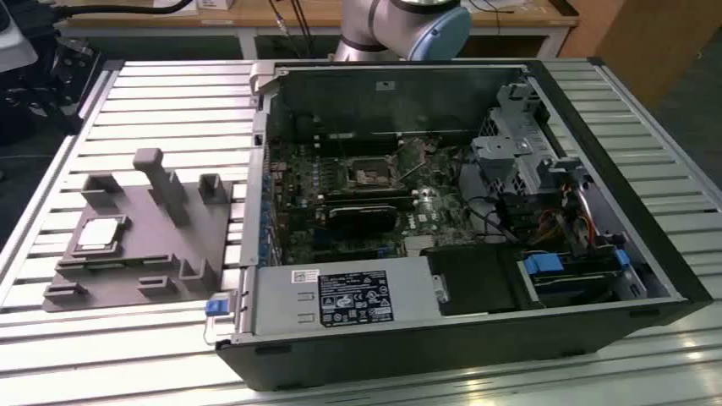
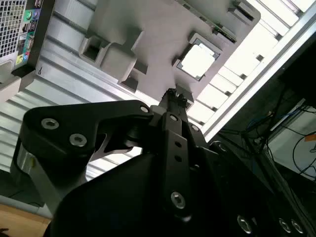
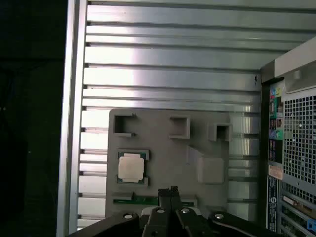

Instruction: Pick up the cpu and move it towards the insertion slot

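The cpu [image 1: 100, 233] lies flat in a recess of the grey fixture plate [image 1: 124, 279] at the exterior view's left. Both wrist views look down on the cpu [image 2: 198, 60] [image 3: 132, 167], pale and square. My gripper [image 3: 168, 190] [image 2: 171, 95] hangs well above the plate, off to one side of the chip and not touching it. Its black fingers are pressed together with nothing between them. The insertion slot [image 1: 373, 175] is a dark square in a silvery bracket on the green board inside the open case.
The open black computer case [image 1: 631, 220] fills the exterior view's right, holding a black fan card [image 1: 361, 216], a power supply [image 1: 338, 298] and a drive cage [image 1: 513, 144]. Grey blocks and a post [image 1: 152, 173] rise from the plate. The slatted aluminium table [image 1: 169, 93] surrounds everything.
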Controlling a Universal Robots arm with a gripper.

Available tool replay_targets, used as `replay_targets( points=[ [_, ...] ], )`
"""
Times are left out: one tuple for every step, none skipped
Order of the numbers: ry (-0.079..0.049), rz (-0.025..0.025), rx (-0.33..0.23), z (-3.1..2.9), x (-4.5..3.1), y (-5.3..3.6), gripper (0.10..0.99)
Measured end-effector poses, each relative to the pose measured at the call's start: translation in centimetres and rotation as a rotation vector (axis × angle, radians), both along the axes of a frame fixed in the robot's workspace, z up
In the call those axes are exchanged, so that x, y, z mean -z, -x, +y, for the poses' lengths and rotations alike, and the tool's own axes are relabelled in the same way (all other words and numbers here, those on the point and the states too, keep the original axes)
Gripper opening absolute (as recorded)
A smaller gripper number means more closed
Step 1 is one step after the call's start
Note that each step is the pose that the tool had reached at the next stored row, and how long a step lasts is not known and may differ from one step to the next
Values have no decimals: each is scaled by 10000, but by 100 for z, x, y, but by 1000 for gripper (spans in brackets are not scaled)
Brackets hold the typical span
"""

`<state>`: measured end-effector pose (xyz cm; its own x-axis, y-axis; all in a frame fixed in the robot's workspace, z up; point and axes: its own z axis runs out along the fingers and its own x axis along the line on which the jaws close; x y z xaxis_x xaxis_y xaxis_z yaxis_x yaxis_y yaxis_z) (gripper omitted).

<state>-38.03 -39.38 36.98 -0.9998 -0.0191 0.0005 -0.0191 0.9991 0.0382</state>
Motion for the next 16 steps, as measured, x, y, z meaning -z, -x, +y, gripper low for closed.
replay_targets(
  points=[
    [0,0,0,0,0,0,106],
    [0,0,0,0,0,0,106],
    [0,0,0,0,0,0,106],
    [0,1,-1,0,-1,0,106],
    [0,1,0,0,-1,2,106],
    [0,1,0,0,0,6,106],
    [0,1,0,0,0,9,106],
    [-1,0,0,0,0,11,106],
    [-1,0,0,0,0,14,106],
    [-2,0,0,0,0,17,106],
    [-1,0,0,0,0,18,106],
    [-1,1,-1,0,0,20,106],
    [-1,0,0,0,0,23,106],
    [-2,0,1,0,0,28,106],
    [-2,0,0,0,0,31,106],
    [-2,1,0,0,0,34,106]
  ],
)
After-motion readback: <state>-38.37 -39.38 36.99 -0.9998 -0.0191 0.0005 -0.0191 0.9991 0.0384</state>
